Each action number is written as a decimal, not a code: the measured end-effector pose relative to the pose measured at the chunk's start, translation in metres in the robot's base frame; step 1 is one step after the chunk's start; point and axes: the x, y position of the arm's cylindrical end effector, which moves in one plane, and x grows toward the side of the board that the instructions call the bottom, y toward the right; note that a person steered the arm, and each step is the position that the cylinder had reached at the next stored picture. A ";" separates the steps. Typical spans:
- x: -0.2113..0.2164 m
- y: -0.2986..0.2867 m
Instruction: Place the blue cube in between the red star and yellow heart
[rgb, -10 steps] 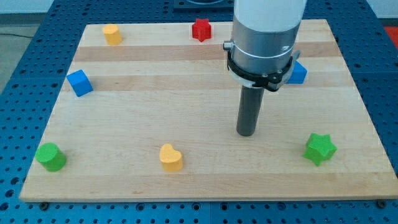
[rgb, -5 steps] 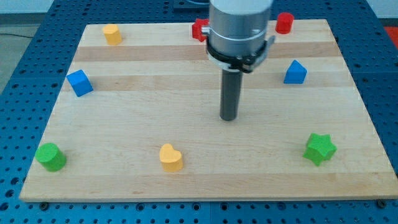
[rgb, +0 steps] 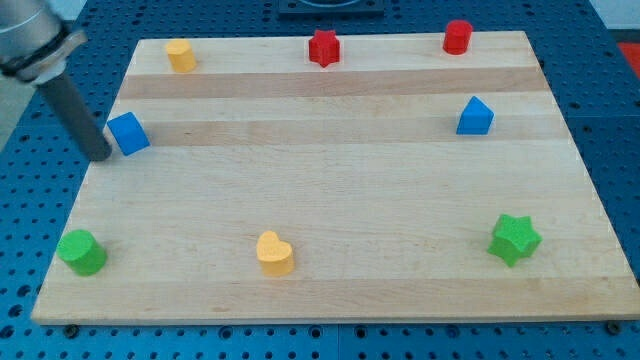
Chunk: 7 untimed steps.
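Note:
The blue cube (rgb: 128, 133) sits near the board's left edge. My tip (rgb: 101, 156) is just to its left and slightly below, very close to it or touching it. The red star (rgb: 323, 47) lies at the top middle of the board. The yellow heart (rgb: 274, 253) lies at the bottom, left of centre. The rod slants up to the view's top left corner.
A yellow block (rgb: 180, 55) sits at the top left, a red cylinder (rgb: 457, 36) at the top right, a blue house-shaped block (rgb: 475, 116) at the right, a green star (rgb: 515, 239) at the bottom right, a green block (rgb: 81, 251) at the bottom left. The wooden board (rgb: 330, 170) lies on a blue perforated table.
My tip has swept from the board's centre-right across to the left edge, ending beside the blue cube. No block has visibly moved.

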 end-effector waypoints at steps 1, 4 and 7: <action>-0.039 -0.003; -0.062 0.082; -0.050 -0.014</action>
